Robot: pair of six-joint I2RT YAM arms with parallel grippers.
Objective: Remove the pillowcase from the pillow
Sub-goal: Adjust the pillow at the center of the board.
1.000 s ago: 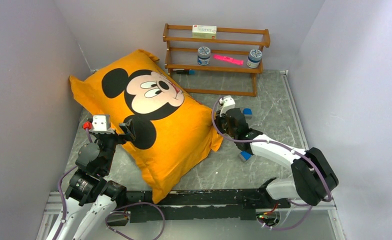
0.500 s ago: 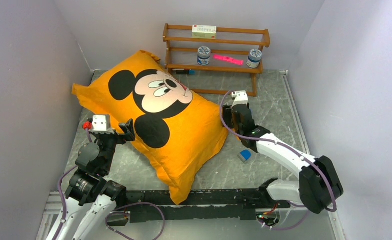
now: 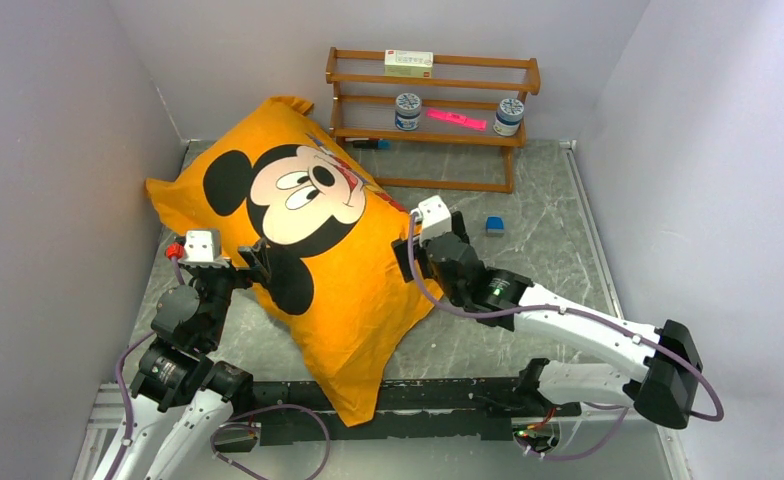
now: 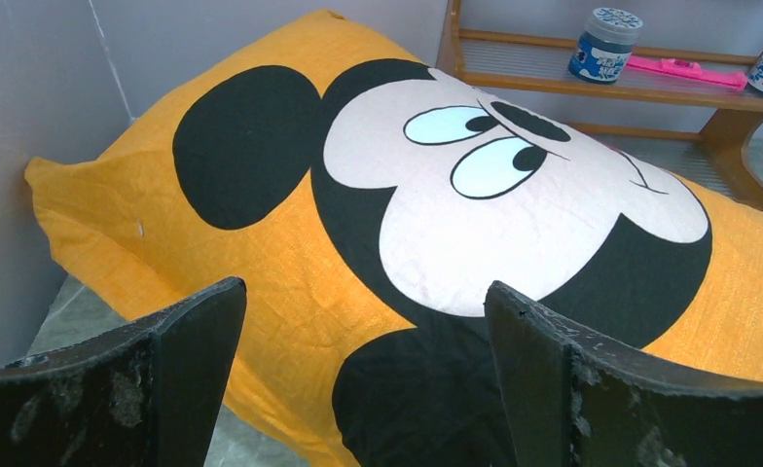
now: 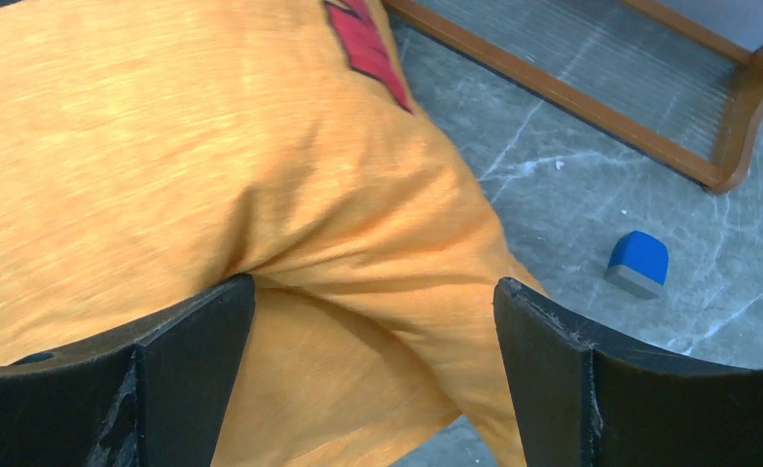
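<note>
The left gripper (image 4: 363,287) is held wide open at the near-left side of the pillowcase (image 3: 363,285), with nothing gripped. The pillowcase is spread face-up across the table's left and middle, with the pillow hidden inside it. The right gripper (image 5: 373,282) is spread wide over its right edge. A blue block (image 3: 494,225) is seen farther right.

Bright even overhead light — soft shadows, no glare, all views sharp except the right wrist view, blurred on the cloth.
</note>
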